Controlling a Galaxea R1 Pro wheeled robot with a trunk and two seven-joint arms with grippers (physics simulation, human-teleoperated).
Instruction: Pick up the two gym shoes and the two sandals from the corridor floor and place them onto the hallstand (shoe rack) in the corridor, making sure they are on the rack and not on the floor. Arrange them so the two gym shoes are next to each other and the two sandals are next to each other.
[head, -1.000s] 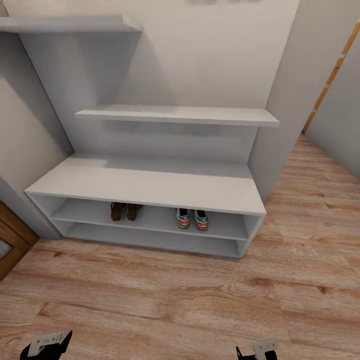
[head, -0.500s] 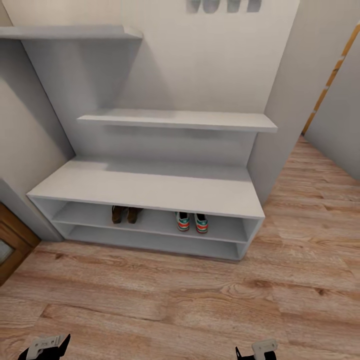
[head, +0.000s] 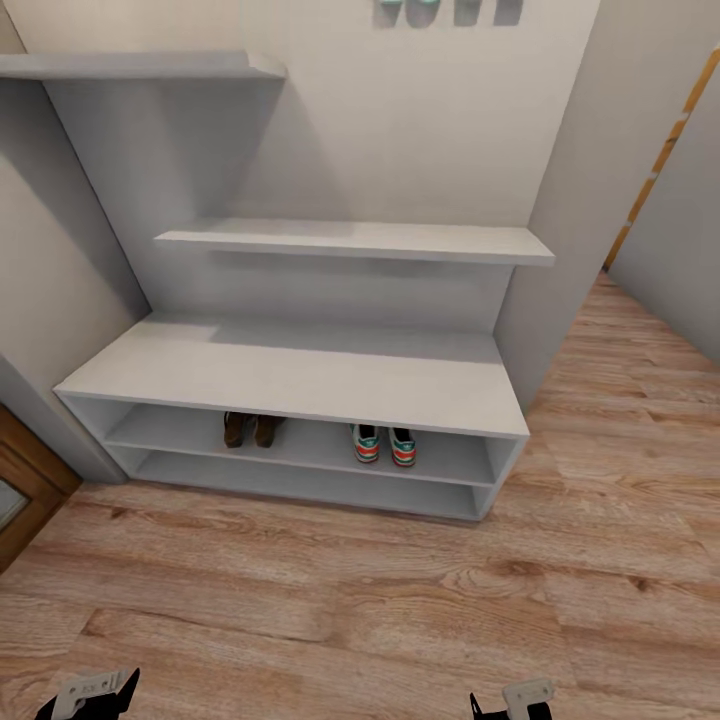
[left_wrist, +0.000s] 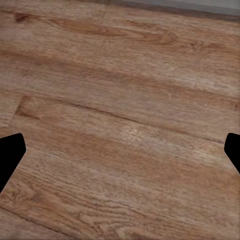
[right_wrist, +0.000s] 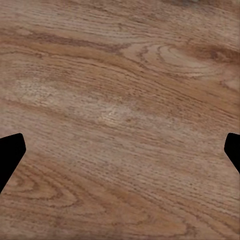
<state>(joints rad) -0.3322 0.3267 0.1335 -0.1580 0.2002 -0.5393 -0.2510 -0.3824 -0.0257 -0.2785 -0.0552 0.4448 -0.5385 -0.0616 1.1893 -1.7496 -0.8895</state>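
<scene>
The white hallstand stands against the wall in the head view. On its upper open shelf the two gym shoes sit side by side, heels facing out, right of centre. The two sandals stand next to each other on the same shelf, left of centre, partly hidden under the top board. My left gripper is open over bare corridor floor, its dark fingertips wide apart. My right gripper is open too, with only floor planks between its fingertips.
Two wall shelves hang above the hallstand. A brown door or cabinet stands at the left edge. A grey wall corner rises to the right, with more corridor floor beyond it.
The whole head picture has shifted down slightly since a second ago, so the camera moved. The shoes, sandals and both arms hold their places.
</scene>
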